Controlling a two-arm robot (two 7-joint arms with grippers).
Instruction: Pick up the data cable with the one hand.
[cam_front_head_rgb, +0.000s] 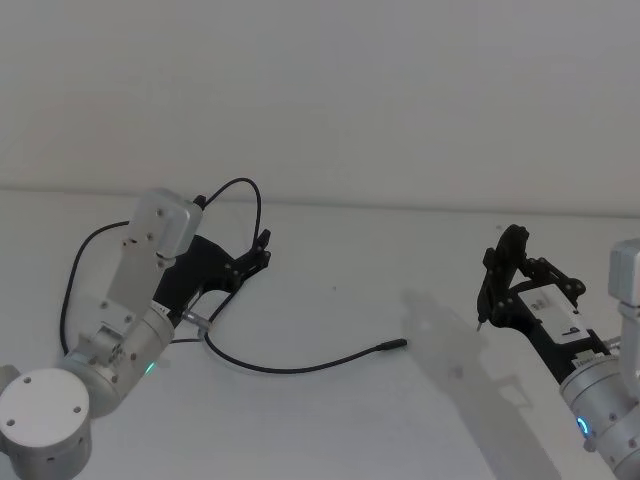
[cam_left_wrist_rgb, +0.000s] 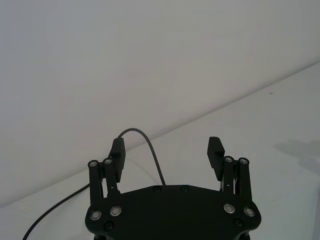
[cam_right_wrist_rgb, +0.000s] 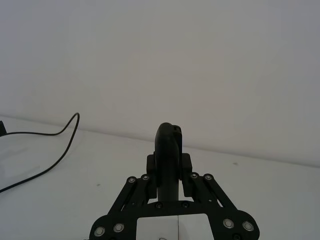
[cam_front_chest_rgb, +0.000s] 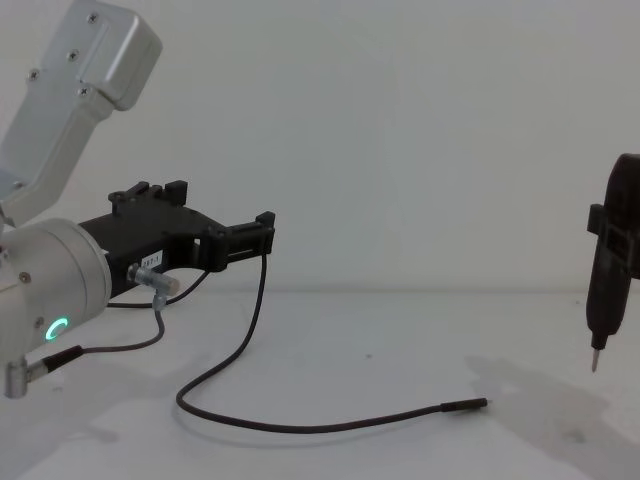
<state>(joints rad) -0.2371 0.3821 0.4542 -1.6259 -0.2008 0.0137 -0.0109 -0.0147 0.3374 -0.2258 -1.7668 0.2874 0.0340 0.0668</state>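
While the left end effector (cam_front_head_rgb: 263, 250) hangs wide open and empty at the left of the head view, the data cable (cam_front_head_rgb: 290, 370) lies on the white tabletop (cam_front_head_rgb: 340, 260), curving from beside that arm to its plug (cam_front_head_rgb: 392, 345) near centre. Right end effector (cam_front_head_rgb: 503, 280) sits far right, clamped on a black pin-tipped tool (cam_front_head_rgb: 514, 243).

Left wrist view: cable arcs up between the spread fingers (cam_left_wrist_rgb: 216, 152); contact unclear.

Right wrist view: jaws closed on the tool.

Chest view: cable rises to the left end effector; plug flat on the tabletop, well apart from the tool.
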